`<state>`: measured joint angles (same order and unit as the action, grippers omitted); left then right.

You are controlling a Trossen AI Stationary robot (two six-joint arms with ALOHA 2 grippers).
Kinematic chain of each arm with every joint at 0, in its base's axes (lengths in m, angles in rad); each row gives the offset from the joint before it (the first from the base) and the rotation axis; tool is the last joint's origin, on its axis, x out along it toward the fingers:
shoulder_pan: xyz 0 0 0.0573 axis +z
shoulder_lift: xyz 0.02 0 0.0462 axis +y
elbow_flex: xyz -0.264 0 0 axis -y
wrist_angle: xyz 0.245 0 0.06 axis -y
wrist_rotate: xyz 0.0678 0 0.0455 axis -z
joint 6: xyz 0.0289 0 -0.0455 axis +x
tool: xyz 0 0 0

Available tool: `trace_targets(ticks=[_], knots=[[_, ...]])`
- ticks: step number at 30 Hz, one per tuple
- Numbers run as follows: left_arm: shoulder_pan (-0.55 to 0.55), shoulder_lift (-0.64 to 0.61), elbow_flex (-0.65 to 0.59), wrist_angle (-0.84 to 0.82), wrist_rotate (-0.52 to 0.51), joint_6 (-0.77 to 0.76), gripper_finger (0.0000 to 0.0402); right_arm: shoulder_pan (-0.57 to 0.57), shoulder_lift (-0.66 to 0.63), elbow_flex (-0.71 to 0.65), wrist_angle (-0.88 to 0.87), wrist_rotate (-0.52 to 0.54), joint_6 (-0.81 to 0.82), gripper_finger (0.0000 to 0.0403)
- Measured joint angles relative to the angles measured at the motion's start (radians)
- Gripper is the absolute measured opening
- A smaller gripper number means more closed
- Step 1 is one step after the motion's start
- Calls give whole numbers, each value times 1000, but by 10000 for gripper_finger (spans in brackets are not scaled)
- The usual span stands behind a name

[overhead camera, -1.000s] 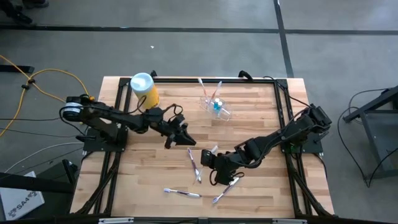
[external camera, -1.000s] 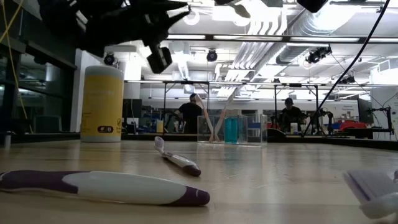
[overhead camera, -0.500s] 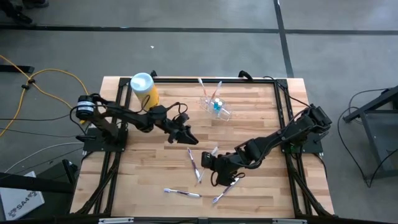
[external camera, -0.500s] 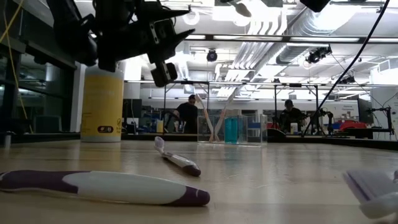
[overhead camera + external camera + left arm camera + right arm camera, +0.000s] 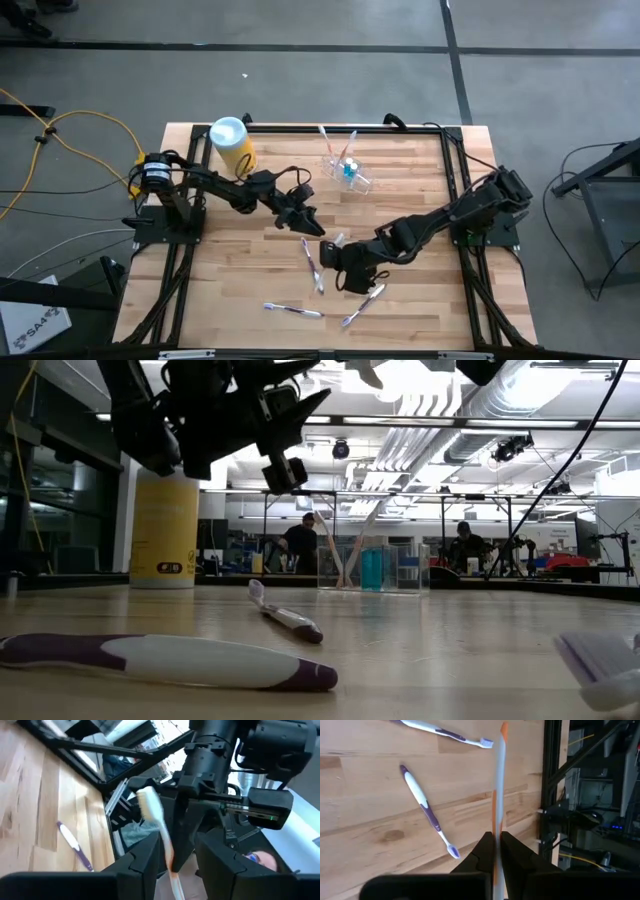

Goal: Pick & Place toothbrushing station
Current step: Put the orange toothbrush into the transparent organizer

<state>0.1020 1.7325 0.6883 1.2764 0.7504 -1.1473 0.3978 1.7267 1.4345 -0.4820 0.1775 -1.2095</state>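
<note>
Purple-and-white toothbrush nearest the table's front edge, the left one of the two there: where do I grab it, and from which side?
Take the purple-and-white toothbrush at mid-handle, straight from above, fingers closing across its narrow width. It lies flat, running roughly along the front edge, with bare table around it, so probably nothing blocks a descent.

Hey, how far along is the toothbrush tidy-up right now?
Done: some brushes stand in the clear holder cup. In hand: the right gripper clamps an orange-white toothbrush, with the left gripper open close by. Left: three purple toothbrushes lying loose on the table.
</note>
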Motion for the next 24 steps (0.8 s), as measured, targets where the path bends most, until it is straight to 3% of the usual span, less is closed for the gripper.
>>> trace_targets(ticks=[17,24], knots=[[7,0,10,-39,2,38,123,-45,38,-1,2,-2,-60,7],[7,25,10,-51,-1,35,123,-52,68,0,8,48,-88,7]])
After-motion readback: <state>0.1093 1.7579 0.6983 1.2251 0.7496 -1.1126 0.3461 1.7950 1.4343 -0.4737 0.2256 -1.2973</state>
